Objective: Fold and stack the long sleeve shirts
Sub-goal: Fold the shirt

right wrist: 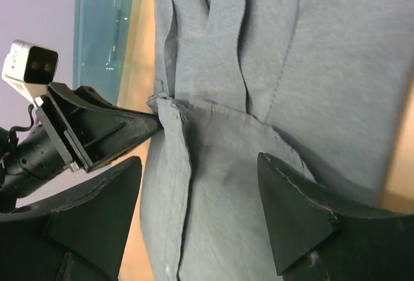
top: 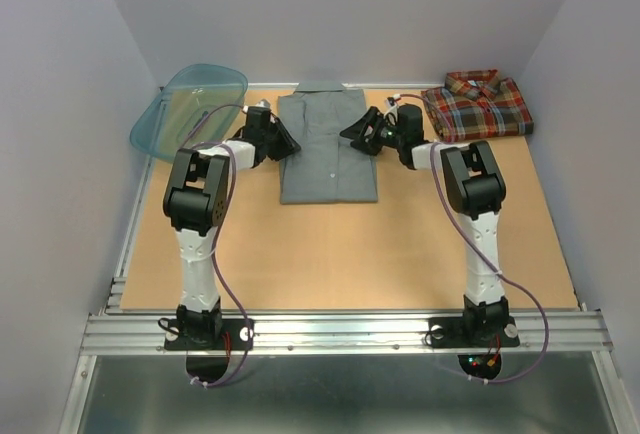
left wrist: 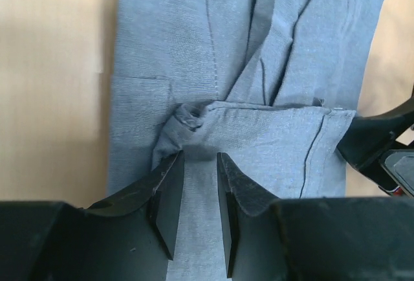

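Observation:
The grey long sleeve shirt (top: 328, 149) lies folded, collar to the back, in the middle of the table. The plaid shirt (top: 477, 106) sits folded at the back right. My left gripper (top: 287, 141) is at the grey shirt's left edge. In the left wrist view its jaws (left wrist: 200, 158) stand a little apart over the grey cloth (left wrist: 272, 145), with a bunched fold just ahead of the left fingertip. My right gripper (top: 354, 134) is at the shirt's right edge. It is wide open (right wrist: 199, 159) above a folded-over flap of grey cloth (right wrist: 226, 184), holding nothing.
A teal plastic basin (top: 190, 109) leans at the back left corner and shows again in the right wrist view (right wrist: 103, 28). Grey walls close in the table on three sides. The two grippers face each other across the shirt.

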Robot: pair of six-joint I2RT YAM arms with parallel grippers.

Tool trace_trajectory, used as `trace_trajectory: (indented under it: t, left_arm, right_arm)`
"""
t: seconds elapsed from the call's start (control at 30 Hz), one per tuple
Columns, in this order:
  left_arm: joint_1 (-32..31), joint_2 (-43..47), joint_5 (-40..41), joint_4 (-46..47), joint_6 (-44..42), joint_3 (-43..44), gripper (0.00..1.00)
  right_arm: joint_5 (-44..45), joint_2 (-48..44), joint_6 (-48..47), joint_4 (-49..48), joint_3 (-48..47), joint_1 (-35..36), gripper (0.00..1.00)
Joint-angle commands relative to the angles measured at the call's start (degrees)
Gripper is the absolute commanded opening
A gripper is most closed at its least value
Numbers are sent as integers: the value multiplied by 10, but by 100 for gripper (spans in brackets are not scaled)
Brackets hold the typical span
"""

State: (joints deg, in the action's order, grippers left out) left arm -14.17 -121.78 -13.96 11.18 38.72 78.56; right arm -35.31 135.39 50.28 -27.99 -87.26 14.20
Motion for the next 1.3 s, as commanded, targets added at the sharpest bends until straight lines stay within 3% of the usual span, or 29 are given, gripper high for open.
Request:
trace_trajectory:
  t: [0.0,0.1,0.27,0.37,0.53,0.77,0.93,1.03,1.1,1.13,1.27]
  left_arm:
    - [14,40,28,-24,-10,-33,39]
    - [14,90,51,-27,-36,-54,46]
    - [14,138,113,-35,-103,-49,81]
    - [13,124,130,-52,-119,-21,83]
    - [2,100,121,-69,-110,-17,72]
    - [-15,92,114,-77,-91,-53,63]
    - [-22,88,118,-88,-82,-77,62]
    - [-27,87,130,-102,-67,-87,57]
    - [-32,91,135,-106,-49,-100,48]
    - [-41,92,154,-107,-43,-104,37]
    - [-78,112,179,-129,18,-133,8]
  right_arm:
    - [31,-58,-46,1,40,-19,78]
    - [66,-97,-90,57,55,-17,78]
    - [105,-210,-122,108,118,-14,78]
    - [116,-277,-127,127,176,-13,78]
    - [123,-382,-143,171,282,-7,78]
    - [127,-535,-142,212,397,-7,78]
    - [138,-604,-151,243,428,-7,78]
    - [132,-645,-157,267,437,-7,78]
    - [126,-680,-163,278,447,-7,78]
    - [126,-691,-171,278,450,-7,78]
    - [147,-739,-181,346,452,-7,78]
